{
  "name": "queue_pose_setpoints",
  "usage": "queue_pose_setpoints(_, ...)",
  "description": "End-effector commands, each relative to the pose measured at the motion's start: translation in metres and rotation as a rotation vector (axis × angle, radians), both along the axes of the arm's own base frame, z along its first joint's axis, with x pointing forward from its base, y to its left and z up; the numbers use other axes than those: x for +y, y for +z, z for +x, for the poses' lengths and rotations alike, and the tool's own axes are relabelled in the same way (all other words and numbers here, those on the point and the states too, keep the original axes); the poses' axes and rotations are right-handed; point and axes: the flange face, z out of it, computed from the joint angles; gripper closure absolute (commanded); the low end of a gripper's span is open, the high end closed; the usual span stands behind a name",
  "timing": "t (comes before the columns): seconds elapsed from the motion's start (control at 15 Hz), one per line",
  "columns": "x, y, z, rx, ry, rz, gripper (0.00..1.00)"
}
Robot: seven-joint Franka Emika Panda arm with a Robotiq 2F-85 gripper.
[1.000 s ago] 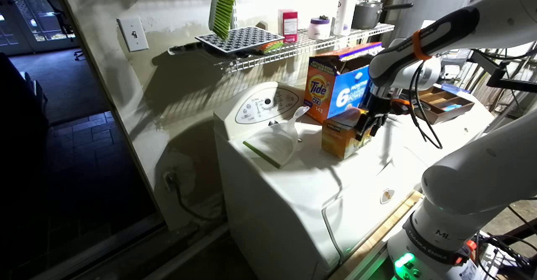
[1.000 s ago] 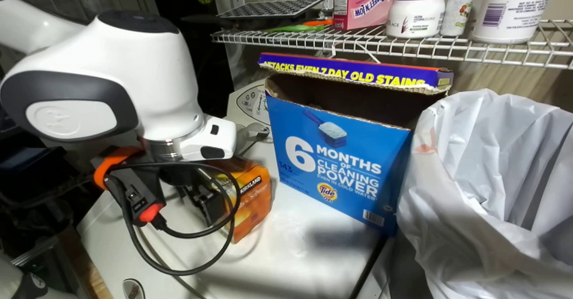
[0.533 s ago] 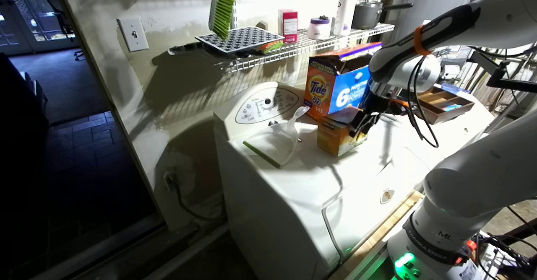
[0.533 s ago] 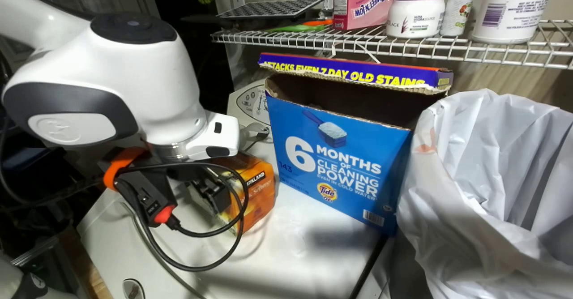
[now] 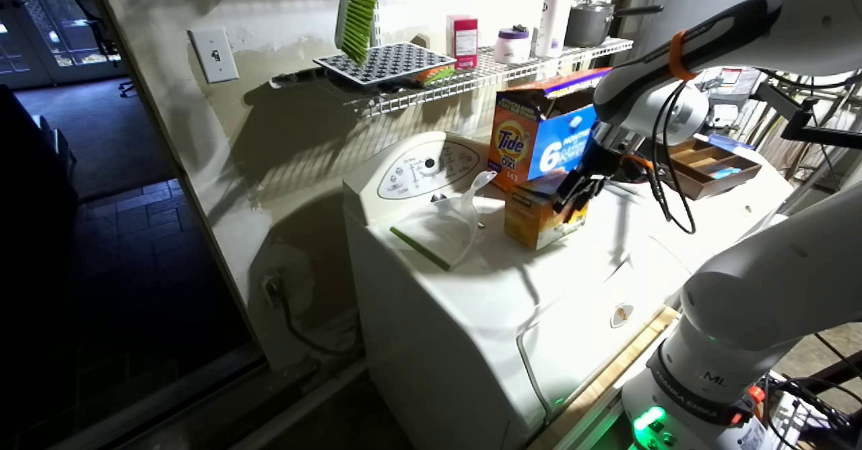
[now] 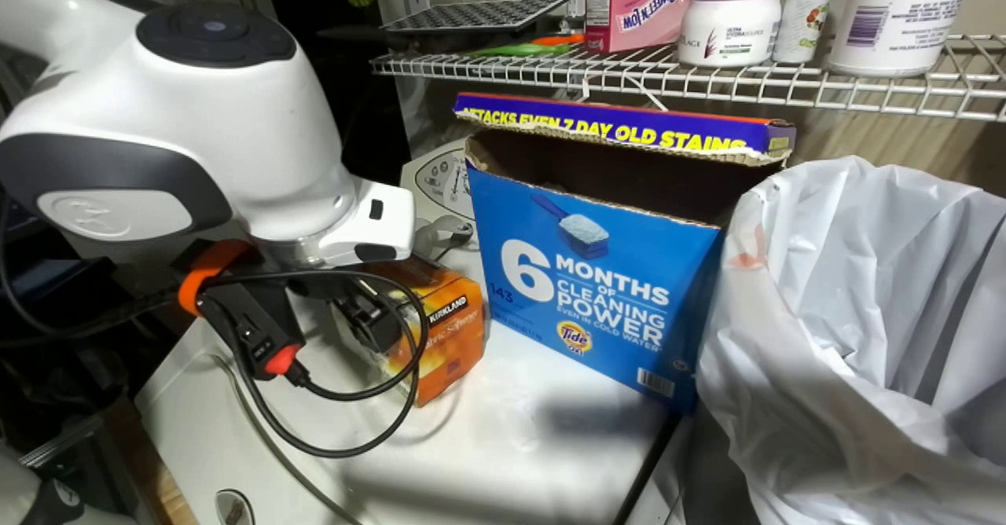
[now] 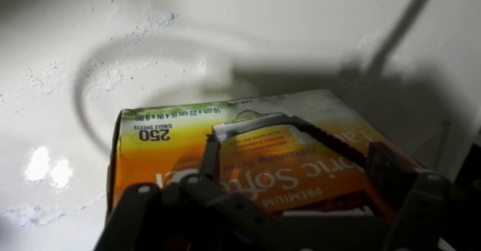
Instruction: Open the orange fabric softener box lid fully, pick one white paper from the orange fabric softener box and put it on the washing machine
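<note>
The orange fabric softener box (image 5: 528, 217) stands on the white washing machine (image 5: 495, 268); both also show in an exterior view, the box (image 6: 454, 344) and the machine top (image 6: 534, 431). In the wrist view the box (image 7: 139, 157) shows its printed top. Its lid (image 7: 278, 164) has a dark gap along its far and right edges and looks slightly lifted. My gripper (image 7: 300, 153) is open over the box top. Its left fingertip is at the lid's far left corner; contact is unclear. The right finger is near the box's right side. I cannot make out any white paper.
A taller Tide carton (image 5: 512, 147) stands behind the box, under the wire shelf (image 5: 485, 69). A clear dustpan (image 5: 438, 231) lies beside the box. A brown divided tray (image 5: 714, 167) and a white plastic bag (image 6: 864, 313) are farther along. A cable loop (image 6: 330, 454) hangs from my wrist.
The softener box has slid a little across the machine top, toward the dustpan. My gripper has moved the same way along with it and tilted slightly.
</note>
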Motion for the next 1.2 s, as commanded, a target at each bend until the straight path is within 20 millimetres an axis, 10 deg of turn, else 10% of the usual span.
queue_pose_setpoints(0.0, 0.008, 0.021, 0.0, -0.043, -0.059, 0.066, 0.0)
queue_pose_setpoints(1.13, 0.039, 0.096, 0.032, -0.334, -0.26, -0.006, 0.0)
